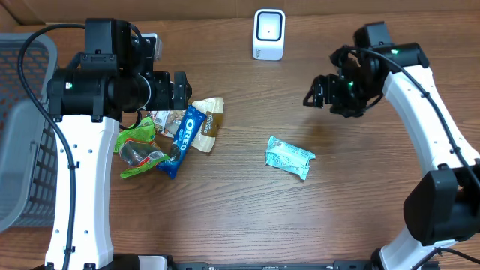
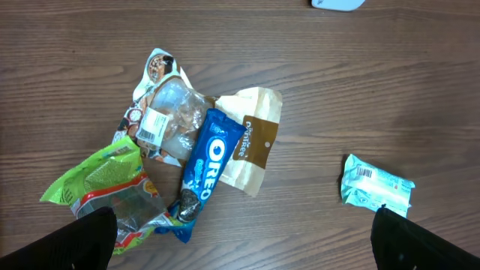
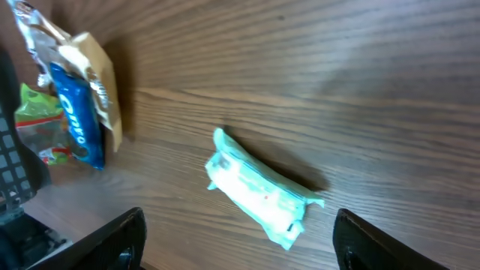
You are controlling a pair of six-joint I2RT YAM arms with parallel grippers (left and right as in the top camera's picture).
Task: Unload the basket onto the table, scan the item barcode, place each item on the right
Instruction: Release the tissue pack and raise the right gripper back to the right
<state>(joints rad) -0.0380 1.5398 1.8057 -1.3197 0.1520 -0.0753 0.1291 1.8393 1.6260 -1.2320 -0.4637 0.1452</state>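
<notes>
Right jaws: spread wide, nothing between them. The right gripper (image 3: 240, 253) hangs clear of the table, and its camera looks down on the teal packet (image 3: 259, 191).
Left jaws: spread wider than the right ones and just as empty. The left gripper (image 2: 247, 249) hovers over the snack pile and touches none of it.
Teal packet: lies flat and alone on the bare wood, well apart from the pile, between it and the right arm. In the left wrist view a barcode shows on its upper face, at one end.
Why alone: probably so that fingers can close on it without catching a neighbour. Since the code faces up, it would need turning face down over the reader.
Scanner (image 1: 269, 34): white and upright at the far edge of the table, its window facing up. It is well apart from the packet, so an item must be carried to it.
Pile: the Oreo pack (image 2: 208, 161) lies across a beige packet (image 2: 253, 139). A clear packet (image 2: 169, 120) and a green bag (image 2: 101, 176) overlap beside it. All are touching, so they are harder to single out.
Basket (image 1: 22, 112): grey, at the left edge beside the left arm. It is likely there for finished items. What it holds cannot be told.
Step in hand: neither arm holds anything. Whether the teal packet has met the scanner, the views do not say.
</notes>
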